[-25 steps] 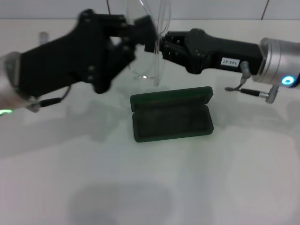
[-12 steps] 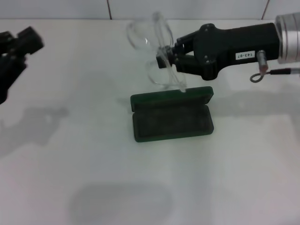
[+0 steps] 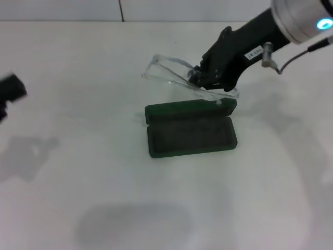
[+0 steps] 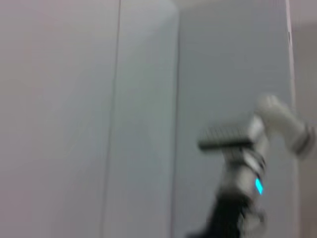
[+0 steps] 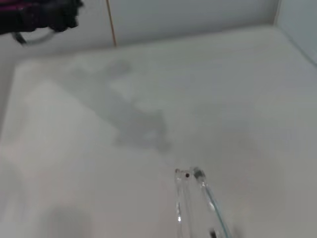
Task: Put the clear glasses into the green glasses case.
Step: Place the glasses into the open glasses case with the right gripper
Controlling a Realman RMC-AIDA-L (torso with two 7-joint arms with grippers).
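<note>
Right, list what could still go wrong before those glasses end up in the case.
1. The right gripper holds the clear glasses tilted, above the lid of the green glasses case rather than its tray; released here, they could land on the lid edge and slide off.
2. The grip looks to be near the middle, but the frame may still swing or slip on the way down.

The green glasses case (image 3: 190, 129) was dark green outside, with a darker, greyish-green lining. The clear glasses (image 3: 179, 79) were colourless and see-through against the plain white worktop (image 3: 93, 172). The right end effector (image 3: 200, 78) was black, its arm carrying a silver section with a cyan light.
</note>
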